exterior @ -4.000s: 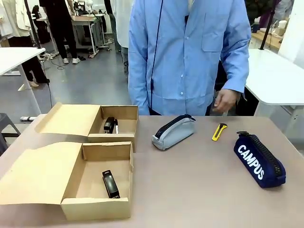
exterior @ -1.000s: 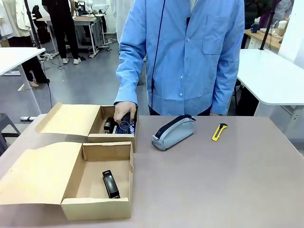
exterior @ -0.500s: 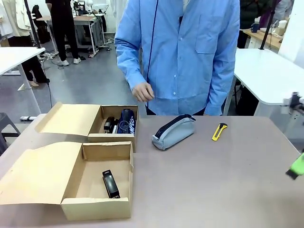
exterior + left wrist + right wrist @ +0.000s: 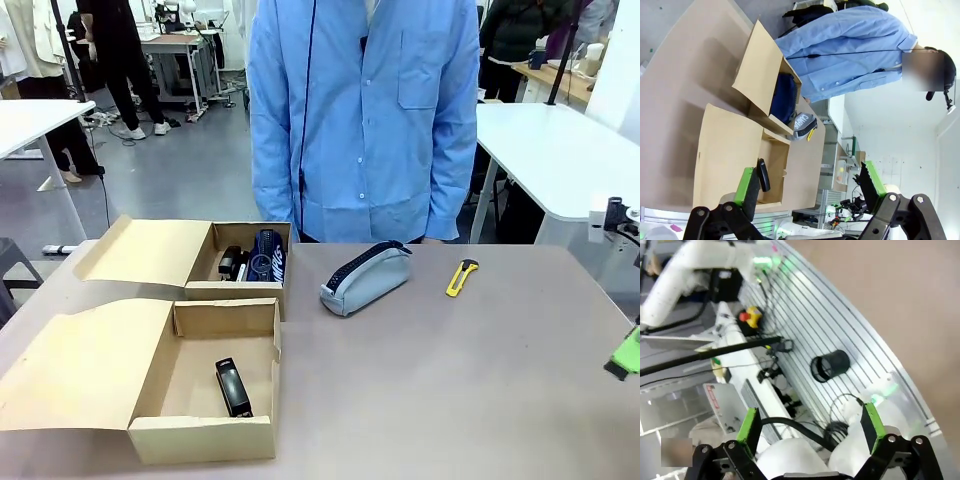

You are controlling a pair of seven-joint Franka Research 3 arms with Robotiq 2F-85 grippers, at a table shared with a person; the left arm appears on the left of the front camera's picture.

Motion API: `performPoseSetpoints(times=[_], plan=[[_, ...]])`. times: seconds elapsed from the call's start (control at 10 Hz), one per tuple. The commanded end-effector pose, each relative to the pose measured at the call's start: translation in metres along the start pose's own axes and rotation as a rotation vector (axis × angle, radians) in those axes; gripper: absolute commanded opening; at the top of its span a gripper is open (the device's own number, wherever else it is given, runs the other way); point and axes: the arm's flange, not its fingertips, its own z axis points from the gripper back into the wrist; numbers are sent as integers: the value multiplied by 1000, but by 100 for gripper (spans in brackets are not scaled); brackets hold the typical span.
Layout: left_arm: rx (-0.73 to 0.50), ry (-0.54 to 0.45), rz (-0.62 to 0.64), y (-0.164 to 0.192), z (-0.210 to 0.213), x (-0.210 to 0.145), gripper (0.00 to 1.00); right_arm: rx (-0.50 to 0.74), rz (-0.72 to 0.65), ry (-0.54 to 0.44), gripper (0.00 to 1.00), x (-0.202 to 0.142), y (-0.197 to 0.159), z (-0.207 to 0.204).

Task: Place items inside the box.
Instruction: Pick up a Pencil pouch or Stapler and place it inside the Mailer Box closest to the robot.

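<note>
Grey zippered fabric pencil pouch (image 4: pixel 366 277) lies on the brown tabletop (image 4: pixel 450 390) in my front view. It is well apart from my right gripper (image 4: pixel 625 356), which pokes in at the right edge by one green pad. The pouch sits far to that pad's left. A slim yellow utility knife (image 4: pixel 461 277) lies between them, nearer the pouch. Beyond the pouch from the gripper, the far open cardboard box (image 4: pixel 235 291) holds a navy fabric pouch (image 4: pixel 268 262) beside a black stapler (image 4: pixel 231 264). The near open cardboard box (image 4: pixel 205 440) holds a second black stapler (image 4: pixel 232 388). A person in a light-blue shirt (image 4: pixel 365 120) stands at the far side.

From the left wrist, my left gripper (image 4: pixel 809 182) is spread wide and holds nothing. The grey pouch (image 4: pixel 804 123) shows beyond the gap between the fingers, well past the tips. The second black stapler (image 4: pixel 763 174) appears just beside one green pad (image 4: pixel 747 185).

From the right wrist, I see the right gripper (image 4: pixel 809 424) likewise spread, with nothing between its pads. It faces a slotted metal plate (image 4: pixel 840 325) carrying a black cylinder (image 4: pixel 830 365).
</note>
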Motion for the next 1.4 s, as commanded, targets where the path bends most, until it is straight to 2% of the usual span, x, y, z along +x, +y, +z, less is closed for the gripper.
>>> performPoseSetpoints(times=[0.0,0.1,0.2,0.3,0.4,0.5,0.6,0.7,0.8,0.9,1.0,1.1,1.2,1.3], plan=[[-17,-5,-15,0,1,-2,100,-216,135,106,100,56,5,-27],[-17,-5,-15,0,1,-2,100,-416,213,85,100,109,6,-39],[-17,-5,-15,0,1,-2,100,-492,400,116,100,149,10,-64],[-17,-5,-15,0,1,-2,100,-520,487,239,100,177,10,-94],[-17,-5,-15,0,1,-2,100,-434,607,340,100,193,14,-124],[-17,-5,-15,0,1,-2,100,-331,486,410,100,198,18,-139],[-17,-5,-15,0,1,-2,100,-473,508,261,100,174,39,-126],[-17,-5,-15,0,1,-2,100,-473,508,261,100,174,39,-126],[-17,-5,-15,0,1,-2,100,-410,527,336,100,197,26,-160],[-17,-5,-15,0,1,-2,100,-429,677,301,100,201,18,-153],[-17,-5,-15,0,1,-2,100,-449,893,283,100,209,14,-143],[-17,-5,-15,0,1,-2,100,-467,1193,296,100,224,20,-137],[-17,-5,-15,0,1,-2,100,-510,1290,318,100,237,23,-133],[-17,-5,-15,0,1,-2,100,-537,1269,330,100,247,22,-131]])
